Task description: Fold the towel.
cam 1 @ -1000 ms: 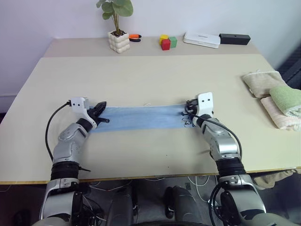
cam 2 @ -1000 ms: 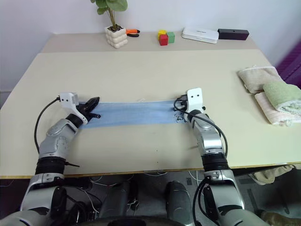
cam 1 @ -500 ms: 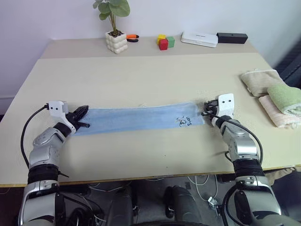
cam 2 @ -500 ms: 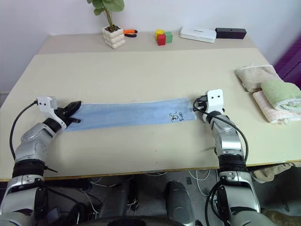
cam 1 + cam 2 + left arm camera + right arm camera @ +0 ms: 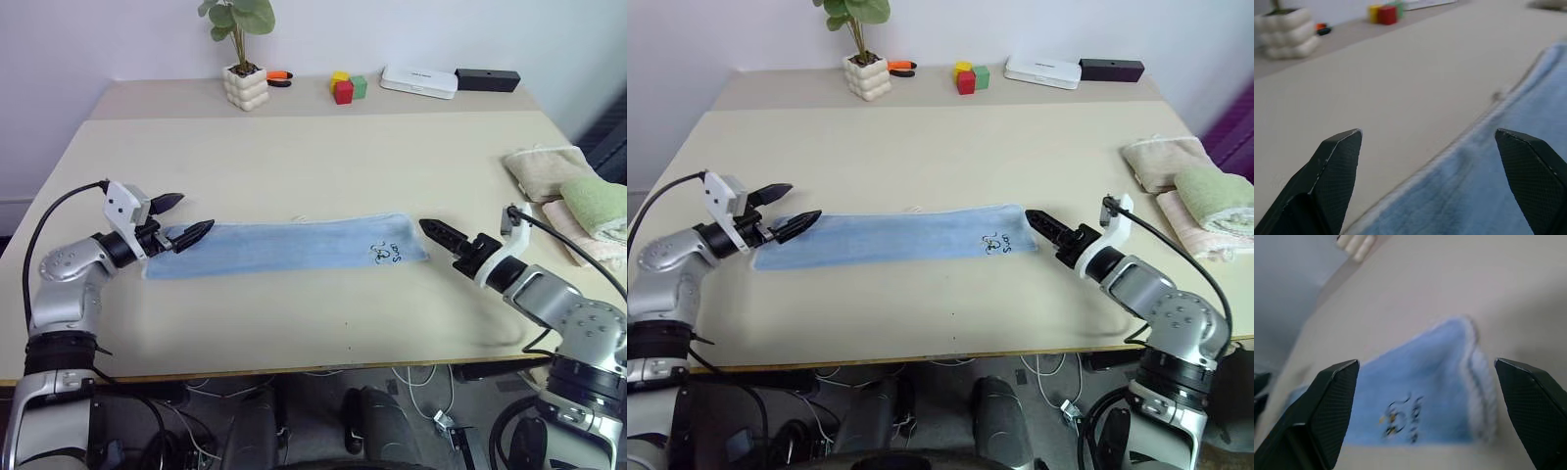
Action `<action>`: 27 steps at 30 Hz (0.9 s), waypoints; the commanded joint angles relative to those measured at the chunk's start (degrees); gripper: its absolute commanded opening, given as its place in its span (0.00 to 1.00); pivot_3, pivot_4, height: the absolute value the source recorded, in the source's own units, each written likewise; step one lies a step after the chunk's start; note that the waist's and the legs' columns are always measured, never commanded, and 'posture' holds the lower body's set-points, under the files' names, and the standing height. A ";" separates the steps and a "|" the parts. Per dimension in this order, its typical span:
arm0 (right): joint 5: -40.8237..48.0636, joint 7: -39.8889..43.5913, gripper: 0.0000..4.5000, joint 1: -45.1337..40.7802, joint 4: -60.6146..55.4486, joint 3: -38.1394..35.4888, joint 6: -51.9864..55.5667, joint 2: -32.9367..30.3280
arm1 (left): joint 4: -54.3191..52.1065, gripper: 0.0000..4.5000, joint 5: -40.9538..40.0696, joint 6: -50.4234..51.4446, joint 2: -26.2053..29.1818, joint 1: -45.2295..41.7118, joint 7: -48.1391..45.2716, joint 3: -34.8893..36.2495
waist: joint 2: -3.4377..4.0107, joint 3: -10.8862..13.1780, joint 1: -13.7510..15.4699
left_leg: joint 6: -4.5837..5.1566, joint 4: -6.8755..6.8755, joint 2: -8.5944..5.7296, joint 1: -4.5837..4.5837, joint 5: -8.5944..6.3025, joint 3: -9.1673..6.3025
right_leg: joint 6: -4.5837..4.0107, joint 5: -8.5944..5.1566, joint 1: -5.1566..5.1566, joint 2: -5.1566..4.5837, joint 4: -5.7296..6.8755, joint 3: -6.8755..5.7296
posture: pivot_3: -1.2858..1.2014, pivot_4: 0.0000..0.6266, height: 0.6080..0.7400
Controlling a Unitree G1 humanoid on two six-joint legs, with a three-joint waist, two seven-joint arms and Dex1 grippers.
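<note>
Both claws released towel (image 5: 284, 248); folded towels (image 5: 573, 201) right.

The towel (image 5: 289, 246) lies stretched left to right across the near middle of the worktop (image 5: 313, 157). The left hand (image 5: 181, 219) is at its left end, the right hand (image 5: 439, 233) just beside its right end. Folded towels (image 5: 568, 201) lie at the right edge; a potted plant (image 5: 245, 69), blocks (image 5: 346, 86) and boxes (image 5: 451, 80) stand along the far edge.
</note>
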 commanded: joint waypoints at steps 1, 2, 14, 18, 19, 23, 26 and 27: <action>7.19 -5.07 1.00 1.58 -1.57 -4.41 3.72 -1.17 | -3.17 0.99 -3.47 3.54 2.49 -1.39 -5.54 0.74 | 0.00 0.00 0.08 | 0.01 -0.01 0.00 0.00 -0.01 0.01 | 0.00 0.00 0.00 0.00 -0.02 0.00 | 0.52 0.24 1.00; 8.96 -6.42 1.00 2.35 -1.44 -5.02 4.61 -1.04 | -3.90 0.99 -4.26 5.51 2.98 -1.40 -6.74 0.42 | 0.00 0.00 0.12 | 0.02 -0.01 -0.01 -0.01 -0.01 0.01 | 0.01 0.00 0.01 0.00 -0.04 0.00 | 0.52 0.24 1.00; 22.56 -15.66 1.00 6.65 2.69 -2.38 3.55 0.83 | -10.03 0.99 -3.52 5.64 3.04 0.58 -10.47 -0.25 | 0.00 0.01 -0.10 | 0.03 -0.03 -0.01 -0.01 -0.02 0.01 | 0.01 0.00 0.01 0.01 -0.06 0.01 | 0.52 0.24 1.00; 22.40 -15.91 1.00 6.07 4.77 0.15 1.50 1.54 | -10.37 0.99 -3.42 5.41 2.76 0.82 -9.97 -0.40 | 0.00 0.01 -0.08 | 0.03 -0.02 -0.01 -0.02 -0.02 0.00 | 0.02 0.00 0.02 0.00 -0.07 0.01 | 0.52 0.24 1.00; 21.59 -16.15 1.00 5.73 5.25 0.81 0.65 1.82 | -10.48 0.99 -3.39 5.39 2.70 0.88 -9.79 -0.30 | -0.01 0.01 -0.09 | 0.03 -0.03 -0.01 -0.01 -0.02 0.00 | 0.02 0.00 0.02 0.01 -0.07 0.01 | 0.52 0.24 1.00; 19.84 -17.17 1.00 4.66 8.43 2.74 -1.47 2.55 | -10.26 0.99 -2.24 3.92 2.74 0.97 -8.10 0.14 | -0.03 -0.01 -0.34 | 0.03 -0.03 0.00 0.00 -0.02 0.00 | 0.02 0.00 0.02 0.01 -0.06 0.01 | 0.52 0.24 1.00; 20.42 -17.45 0.80 3.66 10.05 3.98 -1.94 3.60 | -10.17 1.00 -2.48 3.89 2.94 1.05 -7.78 0.37 | -0.07 -0.04 -0.31 | 0.03 -0.03 0.00 0.01 -0.02 0.00 | 0.02 0.00 0.03 0.01 -0.06 0.01 | 0.52 0.24 1.00; 20.25 -17.44 0.70 2.67 10.68 3.97 -2.80 3.83 | -10.25 1.00 -2.55 3.87 2.97 1.18 -7.78 0.38 | -0.07 -0.04 -0.32 | 0.03 -0.03 0.00 0.01 -0.02 0.00 | 0.02 0.00 0.03 0.01 -0.06 0.01 | 0.52 0.24 1.00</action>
